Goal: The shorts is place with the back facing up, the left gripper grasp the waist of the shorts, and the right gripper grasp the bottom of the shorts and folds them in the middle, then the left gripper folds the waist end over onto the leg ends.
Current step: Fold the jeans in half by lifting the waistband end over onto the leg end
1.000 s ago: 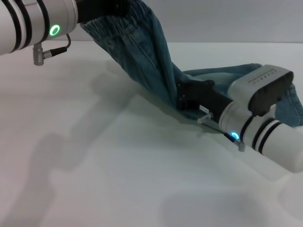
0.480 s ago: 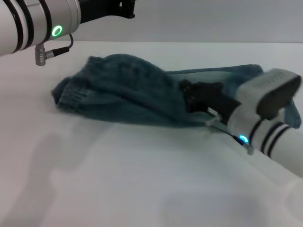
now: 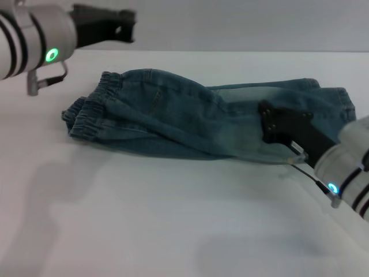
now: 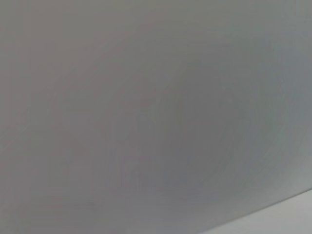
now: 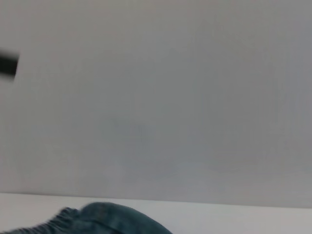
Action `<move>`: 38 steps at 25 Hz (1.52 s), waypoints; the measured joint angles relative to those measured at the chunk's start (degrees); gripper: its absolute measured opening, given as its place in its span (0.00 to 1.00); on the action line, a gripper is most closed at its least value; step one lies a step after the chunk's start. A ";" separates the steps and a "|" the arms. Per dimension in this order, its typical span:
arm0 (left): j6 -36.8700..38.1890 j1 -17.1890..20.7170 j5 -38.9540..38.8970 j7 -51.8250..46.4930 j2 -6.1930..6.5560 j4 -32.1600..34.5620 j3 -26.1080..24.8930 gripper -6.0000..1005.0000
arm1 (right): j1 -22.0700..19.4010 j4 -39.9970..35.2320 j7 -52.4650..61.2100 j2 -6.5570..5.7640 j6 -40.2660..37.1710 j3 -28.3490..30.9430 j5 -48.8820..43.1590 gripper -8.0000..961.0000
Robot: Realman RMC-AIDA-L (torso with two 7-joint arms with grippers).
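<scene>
A: Upper left of the head view, the left gripper (image 3: 118, 30) hangs above the surface (image 3: 144, 219), clear of the cloth, holding nothing; I cannot tell how wide its fingers stand.

B: And the shorts (image 3: 207, 124)?

A: Across the middle, lying doubled lengthwise, with the waist of the shorts (image 3: 86, 109) bunched at left.

B: They look soft and limp, likely to sag and slide. I'd pinch that thick elastic band through both layers.

A: At right, the right gripper (image 3: 277, 124) sits over the denim; its fingers are hidden too.
</scene>
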 joint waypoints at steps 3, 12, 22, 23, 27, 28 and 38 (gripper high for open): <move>0.20 -0.72 -0.21 -0.02 -0.03 4.42 -2.17 0.15 | -1.80 0.37 -0.53 -0.02 1.71 0.65 0.00 0.01; -3.46 1.01 0.35 -0.64 -0.03 9.20 -6.03 0.16 | -2.78 0.68 -0.56 -0.10 2.59 0.89 -0.06 0.01; -11.61 2.87 5.39 -1.84 -0.02 8.00 -5.81 0.54 | -2.84 0.76 -0.65 -0.10 2.97 0.57 -0.10 0.01; -11.63 2.83 5.43 -1.81 -0.01 8.61 -5.81 0.58 | -2.77 0.68 -0.66 -0.09 2.97 0.55 -0.12 0.01; -11.60 2.56 5.44 -1.47 0.00 10.00 -5.81 0.72 | -2.56 0.43 -0.68 -0.05 2.99 0.42 -0.15 0.01; -11.49 2.40 5.46 -1.42 0.01 10.56 -5.85 0.75 | -2.56 0.43 -0.68 -0.04 2.99 0.42 -0.18 0.01; -10.57 -0.56 5.51 -0.67 0.05 16.41 -6.20 0.80 | -2.82 0.72 -0.56 -0.01 2.99 0.37 -2.18 0.01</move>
